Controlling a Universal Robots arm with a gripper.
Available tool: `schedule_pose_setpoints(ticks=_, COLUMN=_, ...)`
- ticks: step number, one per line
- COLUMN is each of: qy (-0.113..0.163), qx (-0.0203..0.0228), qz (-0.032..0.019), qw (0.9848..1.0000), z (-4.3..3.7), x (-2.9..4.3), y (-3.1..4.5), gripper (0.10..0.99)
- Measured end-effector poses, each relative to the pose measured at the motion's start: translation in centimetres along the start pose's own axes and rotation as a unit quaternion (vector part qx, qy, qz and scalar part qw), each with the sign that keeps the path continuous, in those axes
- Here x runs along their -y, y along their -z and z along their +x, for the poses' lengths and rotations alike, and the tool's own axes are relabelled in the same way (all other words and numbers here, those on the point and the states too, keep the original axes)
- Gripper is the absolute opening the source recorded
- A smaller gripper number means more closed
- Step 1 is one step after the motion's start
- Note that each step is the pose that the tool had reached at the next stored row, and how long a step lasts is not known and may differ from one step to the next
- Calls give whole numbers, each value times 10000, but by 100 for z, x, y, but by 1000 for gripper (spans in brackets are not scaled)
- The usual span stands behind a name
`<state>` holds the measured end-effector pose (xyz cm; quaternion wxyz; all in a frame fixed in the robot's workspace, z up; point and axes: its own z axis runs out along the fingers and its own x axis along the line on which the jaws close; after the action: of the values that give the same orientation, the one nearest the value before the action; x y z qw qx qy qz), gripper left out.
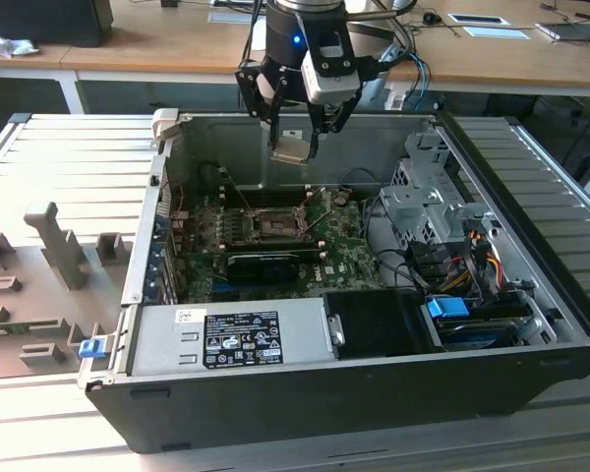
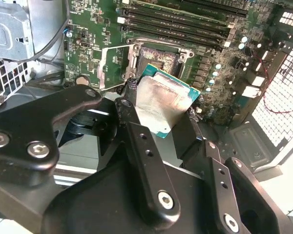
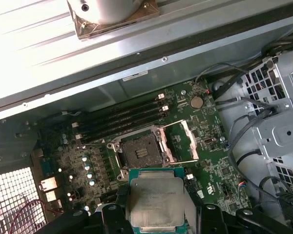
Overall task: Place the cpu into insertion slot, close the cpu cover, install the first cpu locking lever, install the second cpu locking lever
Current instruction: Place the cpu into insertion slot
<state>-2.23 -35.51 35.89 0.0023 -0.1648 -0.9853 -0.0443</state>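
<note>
Placement of the cpu (image 1: 291, 148) looks to be the step in hand: the gripper (image 1: 295, 140) hangs inside the open case (image 1: 305, 403), jaws clamped on two opposite edges of the chip, silvery face up. The cpu sits well above the slot (image 1: 273, 224), apart from it and not yet squarely over it. In the first wrist view the chip (image 3: 156, 202) lies just short of the slot (image 3: 142, 151), with no strip of board showing between them. The slot itself is bare, its dark centre showing. The cover (image 3: 181, 140) is swung back beside the slot, so nothing hangs over the opening. In the second wrist view the cpu (image 2: 167, 100) appears slightly skewed against the slot's (image 2: 158, 58) square rim, though the camera's angle may account for that. To my eye, doing this well means squaring the chip's edges to the slot's rim while it is high, keeping it level, and keeping clear of the raised cover (image 2: 115, 66). It should meet the slot flat on all four sides, never sliding across the contacts.
</note>
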Motion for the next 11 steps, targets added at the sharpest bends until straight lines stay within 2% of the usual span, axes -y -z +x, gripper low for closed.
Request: schedule_pose_setpoints(ticks=11, qy=-268, qx=23, qz=-5, qw=9996, z=0, x=0, y=-3, gripper=533)
